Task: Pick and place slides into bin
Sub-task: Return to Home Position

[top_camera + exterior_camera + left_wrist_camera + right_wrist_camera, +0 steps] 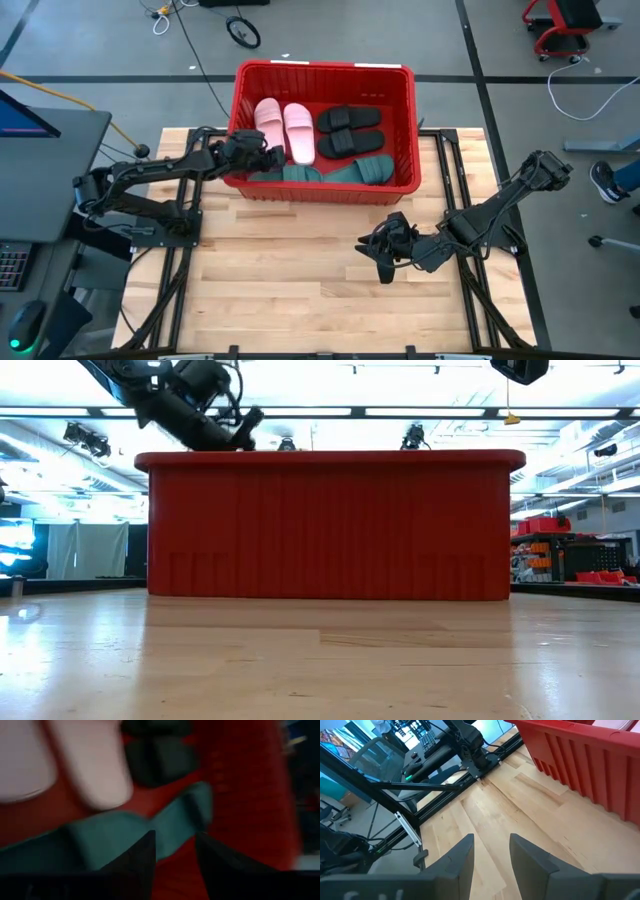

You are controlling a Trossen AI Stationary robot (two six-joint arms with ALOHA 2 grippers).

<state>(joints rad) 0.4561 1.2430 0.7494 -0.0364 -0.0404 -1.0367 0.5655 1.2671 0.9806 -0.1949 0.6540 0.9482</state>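
The red bin (405, 120) stands at the table's far middle. In it lie two pale pink slides (283, 128), two black slides (349, 130) and two dark green slides (340, 173) along its near wall. My left gripper (268, 160) is open and empty over the bin's near left corner, just above the rim in the low view (238, 432). In the left wrist view its fingers (175, 845) stand above a green slide (115, 837). My right gripper (380, 252) is open and empty over the bare table, near and right of the bin; it also shows in the right wrist view (491, 842).
The bin's near wall (330, 525) fills the low view. Bare wooden table top (290, 280) lies between the bin and the near edge. Black frame rails (180, 250) run along the table's left and right sides. A monitor (20, 115) stands off the table at the left.
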